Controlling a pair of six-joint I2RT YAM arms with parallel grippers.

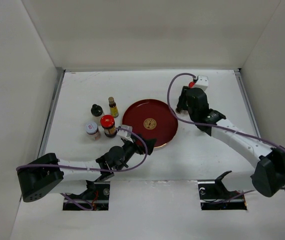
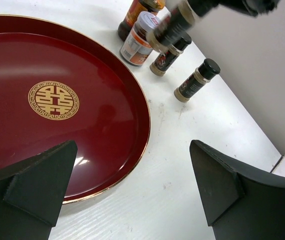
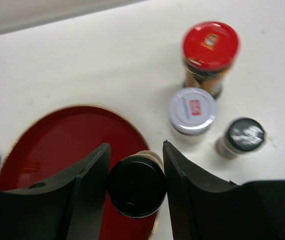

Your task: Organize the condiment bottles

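My right gripper [image 3: 134,147] is shut on the black cap of a small dark condiment bottle [image 3: 137,186], held over the right rim of the round red tray [image 3: 57,150]. The left wrist view shows that bottle [image 2: 175,26] tilted and seemingly off the table. Beside it stand a red-capped jar [image 3: 210,50], a white-lidded jar [image 3: 192,111] and a black-capped bottle [image 3: 240,136]. Left of the tray [image 1: 150,123] stand a black-capped bottle [image 1: 96,109], a slim yellow bottle [image 1: 113,107], a red-capped jar [image 1: 107,122] and a white-lidded jar [image 1: 92,130]. My left gripper [image 1: 145,146] is open and holds nothing at the tray's near-left edge.
White walls close in the table [image 1: 207,160] on the left, back and right. In the left wrist view, two more black-capped bottles [image 2: 197,80] stand on the table right of the tray [image 2: 107,150]. The right arm [image 1: 242,142] stretches across the right side.
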